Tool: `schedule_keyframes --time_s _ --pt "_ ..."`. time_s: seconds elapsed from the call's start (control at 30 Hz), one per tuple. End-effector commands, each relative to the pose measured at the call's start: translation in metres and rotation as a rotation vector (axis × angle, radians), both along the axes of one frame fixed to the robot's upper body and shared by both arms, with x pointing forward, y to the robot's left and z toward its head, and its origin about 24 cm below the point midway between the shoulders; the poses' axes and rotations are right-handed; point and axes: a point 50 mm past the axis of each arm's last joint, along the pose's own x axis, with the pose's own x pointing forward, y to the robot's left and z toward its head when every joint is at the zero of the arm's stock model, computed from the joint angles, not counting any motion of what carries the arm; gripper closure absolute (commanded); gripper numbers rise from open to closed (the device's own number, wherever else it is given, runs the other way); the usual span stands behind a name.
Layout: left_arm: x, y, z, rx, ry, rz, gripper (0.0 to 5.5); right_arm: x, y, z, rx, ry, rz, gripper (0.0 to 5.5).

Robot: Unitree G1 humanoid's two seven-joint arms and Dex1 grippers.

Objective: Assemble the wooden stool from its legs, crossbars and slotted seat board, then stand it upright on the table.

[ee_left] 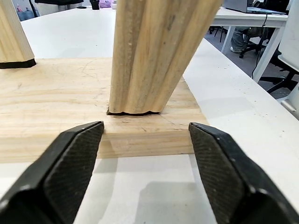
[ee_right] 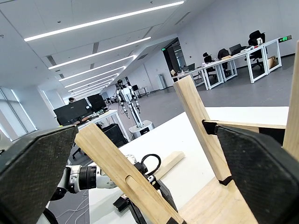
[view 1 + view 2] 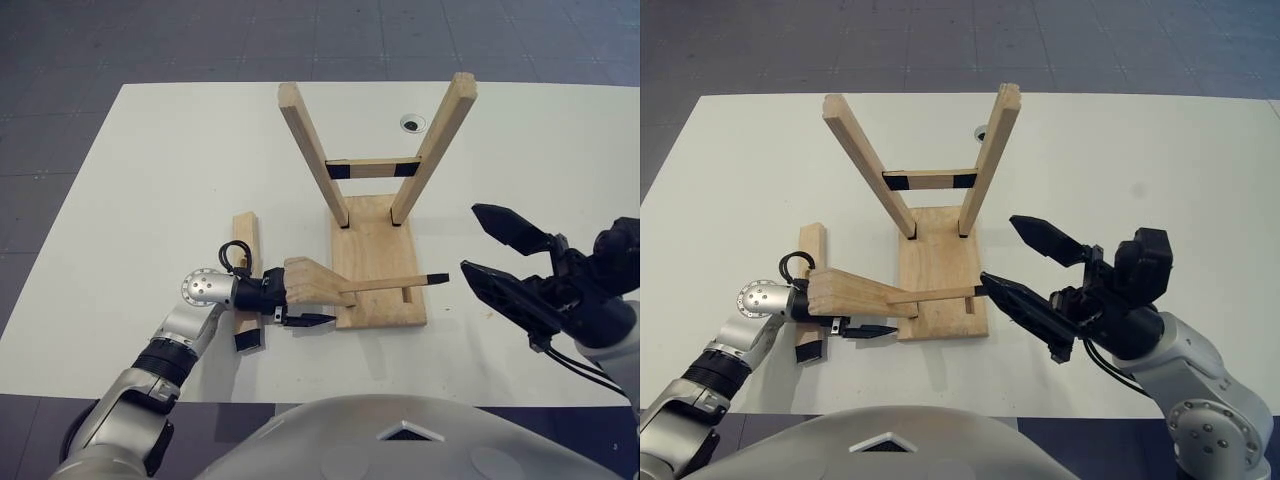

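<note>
Leaning in the near left slot of the flat, pale wooden seat board [image 3: 375, 245], the third pale wooden leg [image 3: 312, 282] carries a thin wooden crossbar [image 3: 395, 284] with a black-tipped free end. The left pincer [image 1: 145, 129] sits at the foot of that leg, fingers spread and holding nothing. The right pincer [image 3: 468, 240] hangs wide apart over the white surface [image 3: 160, 180], just right of the crossbar's free end.

What likely matters next is the last loose wooden leg [image 3: 246, 235]. It lies flat on the robot's left of the board, long axis running near to far, partly hidden by the left arm and well apart from the right pincer, so the left arm is nearer.

Two upright legs [image 3: 312, 150] joined by another crossbar already stand in the far slots. No legible print shows on any part.
</note>
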Motion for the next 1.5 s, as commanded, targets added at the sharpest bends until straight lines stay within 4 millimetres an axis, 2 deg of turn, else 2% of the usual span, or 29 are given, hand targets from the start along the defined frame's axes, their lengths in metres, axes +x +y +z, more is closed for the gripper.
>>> schedule_keyframes --time_s 0.03,0.17,0.3,0.37,0.5,0.57,0.63,0.8,0.9,0.97,1.07,1.2,1.33,1.5 --pt "-0.023 0.014 -0.025 0.176 0.156 -0.002 1.56 0.0 0.001 0.001 -0.023 -0.011 0.001 0.0" --pt "-0.014 0.016 -0.011 0.16 0.093 0.018 0.97 0.0 0.001 0.001 -0.024 -0.014 -0.003 0.0" --pt "-0.012 0.028 0.018 0.142 -0.036 0.08 0.45 -0.001 0.002 0.002 -0.023 -0.02 -0.009 0.0" --pt "-0.015 0.04 0.034 0.163 -0.122 0.115 0.08 -0.002 0.003 0.001 -0.022 -0.02 -0.016 0.0" --pt "-0.034 0.066 0.052 0.259 -0.121 0.129 0.08 -0.001 0.003 0.0 -0.02 -0.021 -0.022 0.0" --pt "-0.035 0.069 0.072 0.198 -0.155 0.224 0.08 0.0 0.004 -0.002 -0.019 -0.018 -0.026 0.0" --pt "-0.037 0.071 0.081 0.185 -0.156 0.31 0.08 0.0 0.004 -0.003 -0.019 -0.015 -0.026 0.0" --pt "-0.049 0.085 0.068 0.353 -0.038 0.524 0.08 -0.001 0.004 -0.003 -0.021 -0.014 -0.029 0.0" --pt "-0.041 0.082 0.076 0.313 0.029 0.737 0.08 0.0 0.004 -0.005 -0.021 -0.01 -0.036 0.0" --pt "-0.041 0.08 0.074 0.349 0.079 0.871 0.08 0.0 0.004 -0.006 -0.02 -0.007 -0.039 0.0" --pt "-0.043 0.074 0.077 0.416 0.061 1.042 0.08 -0.001 0.004 -0.006 -0.017 -0.005 -0.047 0.0" --pt "-0.046 0.058 0.081 0.464 0.072 1.131 0.08 0.0 0.005 -0.006 -0.016 -0.004 -0.049 0.0" --pt "-0.056 0.051 0.08 0.616 0.025 1.174 0.08 -0.001 0.004 -0.006 -0.016 -0.007 -0.052 0.0" --pt "-0.059 0.056 0.077 0.739 0.008 1.242 0.08 -0.003 0.006 -0.006 -0.01 -0.011 -0.059 0.0"
